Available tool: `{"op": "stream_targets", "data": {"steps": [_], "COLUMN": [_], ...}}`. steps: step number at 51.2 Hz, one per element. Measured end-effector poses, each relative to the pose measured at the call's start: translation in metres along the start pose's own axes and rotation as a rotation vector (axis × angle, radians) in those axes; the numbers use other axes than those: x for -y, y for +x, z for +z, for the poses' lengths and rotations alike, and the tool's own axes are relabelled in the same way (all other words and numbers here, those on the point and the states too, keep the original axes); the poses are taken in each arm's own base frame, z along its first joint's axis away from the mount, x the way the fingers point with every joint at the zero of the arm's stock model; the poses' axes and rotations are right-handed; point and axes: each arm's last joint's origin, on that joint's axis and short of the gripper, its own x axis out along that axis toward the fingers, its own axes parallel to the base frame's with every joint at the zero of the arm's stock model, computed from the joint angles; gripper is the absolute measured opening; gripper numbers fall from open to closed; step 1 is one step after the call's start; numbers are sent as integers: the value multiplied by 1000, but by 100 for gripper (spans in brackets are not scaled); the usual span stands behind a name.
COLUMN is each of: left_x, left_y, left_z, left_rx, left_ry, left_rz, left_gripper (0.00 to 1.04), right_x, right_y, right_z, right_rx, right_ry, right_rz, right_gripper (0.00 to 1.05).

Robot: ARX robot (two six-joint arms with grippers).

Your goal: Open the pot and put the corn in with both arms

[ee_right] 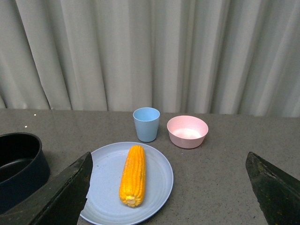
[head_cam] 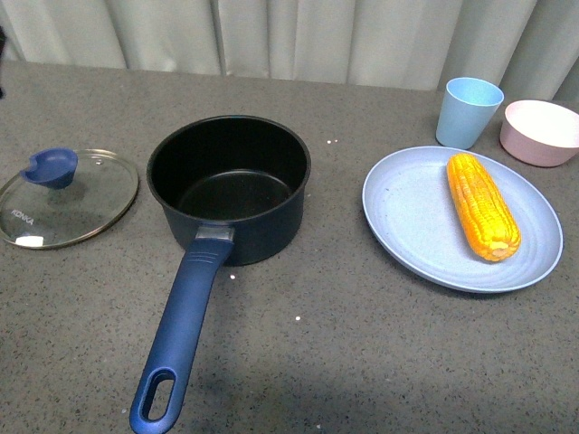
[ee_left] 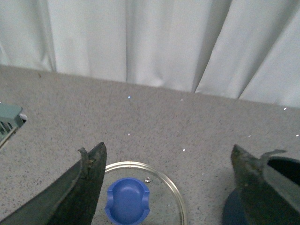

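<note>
The navy pot (head_cam: 230, 185) stands open and empty at the table's middle, its long handle (head_cam: 181, 330) pointing toward me. Its glass lid (head_cam: 65, 196) with a blue knob lies flat on the table to the pot's left. The corn (head_cam: 483, 205) lies on a light blue plate (head_cam: 407, 217) at the right. Only a sliver of my left gripper shows in the front view, at the upper left edge. My left gripper (ee_left: 168, 154) is open and empty near the lid (ee_left: 159, 187), with the pot's edge (ee_left: 232, 211) beside it. My right gripper (ee_right: 168, 159) is open and empty, back from the corn (ee_right: 133, 176), plate (ee_right: 157, 176) and pot (ee_right: 21, 168).
A light blue cup (head_cam: 468, 111) and a pink bowl (head_cam: 541, 132) stand behind the plate at the far right; both show in the right wrist view, cup (ee_right: 146, 123) and bowl (ee_right: 187, 131). A pale curtain hangs behind the grey table.
</note>
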Motion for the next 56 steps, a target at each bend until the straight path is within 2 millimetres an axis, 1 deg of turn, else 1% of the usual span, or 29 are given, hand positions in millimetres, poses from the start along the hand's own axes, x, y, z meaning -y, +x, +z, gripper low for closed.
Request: {"op": "stream_targets", "data": {"steps": [1, 5, 10, 16, 17, 21, 22, 27, 32, 56], "left_x": [2, 5, 12, 17, 17, 18, 17, 17, 17, 17], "left_y": [-12, -37, -54, -71, -72, -84, -89, -104, -114, -146], "left_z": [3, 16, 21, 16, 15, 13, 13, 13, 11, 10], "left_rx": [14, 68, 103, 84, 81, 76, 78, 82, 77, 82], "left_ry": [4, 15, 19, 24, 24, 27, 26, 28, 28, 28], "left_rz": [-2, -8, 10, -12, -13, -12, -11, -10, -10, -11], "left_gripper": [74, 60, 45, 25, 24, 9, 4, 4, 4, 4], "right_x": [0, 0, 0, 0, 0, 0, 0, 0, 0, 0], "right_y": [0, 0, 0, 0, 0, 0, 0, 0, 0, 0], "right_z": [0, 0, 0, 0, 0, 0, 0, 0, 0, 0], "right_rx": [-1, -1, 0, -1, -1, -1, -1, -1, -1, -1], "right_ry": [0, 0, 0, 0, 0, 0, 0, 0, 0, 0], "right_rz": [0, 0, 0, 0, 0, 0, 0, 0, 0, 0], "right_gripper": [96, 96, 96, 96, 96, 96, 96, 96, 96, 96]}}
